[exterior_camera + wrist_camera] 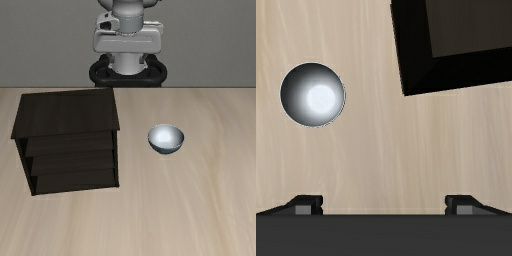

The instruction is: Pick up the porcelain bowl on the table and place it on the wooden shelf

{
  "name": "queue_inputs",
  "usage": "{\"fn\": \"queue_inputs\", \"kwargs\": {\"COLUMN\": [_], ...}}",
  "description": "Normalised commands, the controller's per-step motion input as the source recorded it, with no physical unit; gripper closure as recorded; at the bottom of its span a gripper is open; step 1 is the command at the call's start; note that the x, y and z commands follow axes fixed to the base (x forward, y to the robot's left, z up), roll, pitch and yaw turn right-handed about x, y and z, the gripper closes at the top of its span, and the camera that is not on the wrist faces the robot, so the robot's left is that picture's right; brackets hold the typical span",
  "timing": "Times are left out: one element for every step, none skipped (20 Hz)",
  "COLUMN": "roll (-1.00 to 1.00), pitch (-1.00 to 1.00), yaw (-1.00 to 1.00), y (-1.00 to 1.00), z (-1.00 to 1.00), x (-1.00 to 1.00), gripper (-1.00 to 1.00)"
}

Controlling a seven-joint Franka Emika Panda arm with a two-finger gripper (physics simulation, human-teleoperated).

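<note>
Approach step: my tool [384,204] hung wide open, empty, above the desk [376,150]; bowl [166,138] untouched beside shelf [68,140]. Next, probably centre over the bowl's rim, then descend

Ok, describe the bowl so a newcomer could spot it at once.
Start from the light wooden table and find the dark shelf unit standing on it toward the exterior view's left. Beside it, toward that view's right and not touching it, sits the porcelain bowl. It is the only small, round, glossy white-grey thing next to that boxy dark shelf.
</note>
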Motion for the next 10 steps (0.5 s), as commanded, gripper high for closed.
{"fn": "queue_inputs", "kwargs": {"roll": [0.00, 0.00, 0.00, 0.00, 0.00, 0.00, 0.00, 0.00, 0.00, 0.00], "pitch": [0.00, 0.00, 0.00, 0.00, 0.00, 0.00, 0.00, 0.00, 0.00, 0.00], "yaw": [0.00, 0.00, 0.00, 0.00, 0.00, 0.00, 0.00, 0.00, 0.00, 0.00], "y": [1.00, 1.00, 1.00, 1.00, 1.00, 1.00, 0.00, 0.00, 0.00, 0.00], "z": [0.00, 0.00, 0.00, 0.00, 0.00, 0.00, 0.00, 0.00, 0.00, 0.00], "x": [0.00, 0.00, 0.00, 0.00, 0.00, 0.00, 1.00, 1.00, 1.00, 1.00], "gripper": [-1.00, -1.00, -1.00, -1.00, -1.00, -1.00, -1.00, -1.00, -1.00, -1.00]}}
